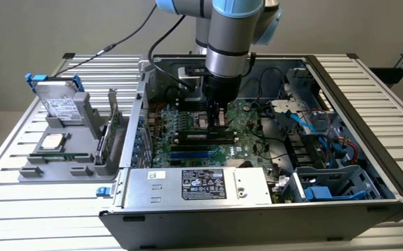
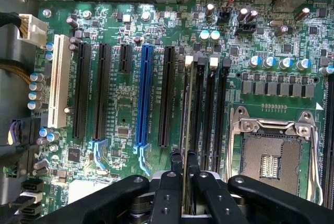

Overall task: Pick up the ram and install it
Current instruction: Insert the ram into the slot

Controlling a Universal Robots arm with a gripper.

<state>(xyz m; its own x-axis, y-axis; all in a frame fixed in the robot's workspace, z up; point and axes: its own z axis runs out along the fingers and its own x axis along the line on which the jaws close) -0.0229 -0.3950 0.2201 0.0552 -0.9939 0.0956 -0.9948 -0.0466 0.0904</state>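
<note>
My gripper [image 1: 217, 119] hangs inside the open computer case [image 1: 369, 130], low over the green motherboard [image 1: 254, 130]. In the wrist view the gripper [image 2: 184, 156] is shut on the ram [image 2: 187, 114], a thin stick seen edge-on. The ram stands upright along the memory slot nearest the long black expansion slot [image 2: 167, 96]. Its far end lies by a white slot clip [image 2: 189, 60]. Whether it is fully seated in the slot I cannot tell. Empty memory slots [image 2: 213, 114] run parallel beside it.
The open processor socket [image 2: 269, 153] lies beside the memory slots. A grey holder [image 1: 62, 157] on the exterior view's left carries a metal drive with blue clips [image 1: 58, 99], a silver processor chip [image 1: 53, 140] and a green stick [image 1: 60, 156]. The power supply [image 1: 201, 185] and cables [image 1: 313, 130] crowd the case.
</note>
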